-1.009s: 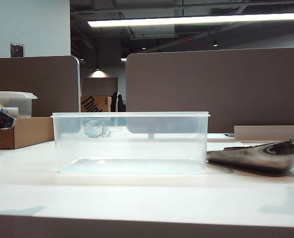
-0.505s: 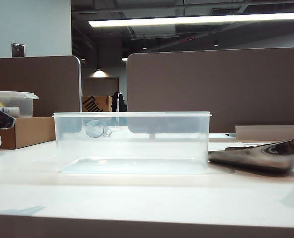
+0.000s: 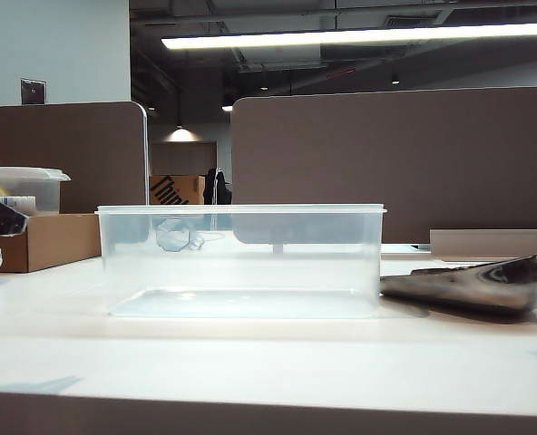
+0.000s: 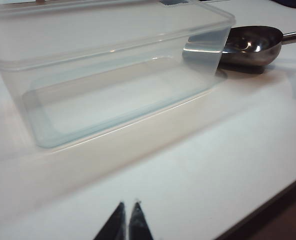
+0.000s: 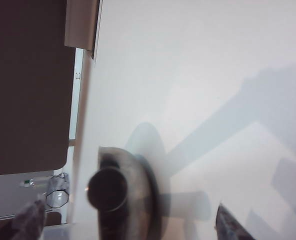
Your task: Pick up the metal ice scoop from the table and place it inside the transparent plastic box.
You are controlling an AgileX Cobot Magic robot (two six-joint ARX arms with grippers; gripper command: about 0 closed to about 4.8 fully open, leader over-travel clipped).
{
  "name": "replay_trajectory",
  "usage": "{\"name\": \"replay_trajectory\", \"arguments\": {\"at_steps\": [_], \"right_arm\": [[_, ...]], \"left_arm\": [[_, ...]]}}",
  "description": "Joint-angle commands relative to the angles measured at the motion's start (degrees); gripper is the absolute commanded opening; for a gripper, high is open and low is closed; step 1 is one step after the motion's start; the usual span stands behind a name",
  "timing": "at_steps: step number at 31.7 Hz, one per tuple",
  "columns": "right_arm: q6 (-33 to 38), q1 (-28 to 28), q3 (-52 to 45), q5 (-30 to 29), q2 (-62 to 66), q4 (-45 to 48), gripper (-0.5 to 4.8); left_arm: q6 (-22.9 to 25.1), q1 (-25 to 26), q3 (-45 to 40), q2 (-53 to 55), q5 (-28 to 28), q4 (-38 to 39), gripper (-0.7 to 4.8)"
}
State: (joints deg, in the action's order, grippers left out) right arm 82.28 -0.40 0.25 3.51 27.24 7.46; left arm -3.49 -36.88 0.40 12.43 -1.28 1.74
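The metal scoop (image 3: 473,288) lies flat on the table (image 3: 268,362), just beside the right end of the clear plastic box (image 3: 239,261), toward the table's right edge. Its long axis runs roughly along the table's width: the open mouth of the bowl points at the box's end wall, and the thin handle (image 4: 294,35) points away, toward the right edge. The box stands upright near the middle of the table with nothing inside it.

The left gripper (image 4: 127,222) hovers over the table's front edge, well apart from the box, fingertips pressed together and holding nothing. The right gripper (image 5: 130,220) hangs over the scoop's handle end, fingers (image 5: 32,217) spread wide on either side, not touching it.
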Motion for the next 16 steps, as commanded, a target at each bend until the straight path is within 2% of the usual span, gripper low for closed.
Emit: {"name": "replay_trajectory", "arguments": {"at_steps": [1, 12, 16], "right_arm": [[0.3, 0.1, -0.1, 0.9, 5.8, 6.3, 4.32], [0.7, 0.1, 0.1, 0.8, 29.0, 31.1, 4.31], [1.7, 0.1, 2.1, -1.1, 40.2, 39.2, 4.31]], "left_arm": [[0.0, 0.0, 0.0, 0.1, 0.0, -0.5, 0.21], [0.0, 0.0, 0.0, 0.1, 0.0, -0.5, 0.21], [0.0, 0.0, 0.0, 0.1, 0.0, -0.5, 0.21]]}}
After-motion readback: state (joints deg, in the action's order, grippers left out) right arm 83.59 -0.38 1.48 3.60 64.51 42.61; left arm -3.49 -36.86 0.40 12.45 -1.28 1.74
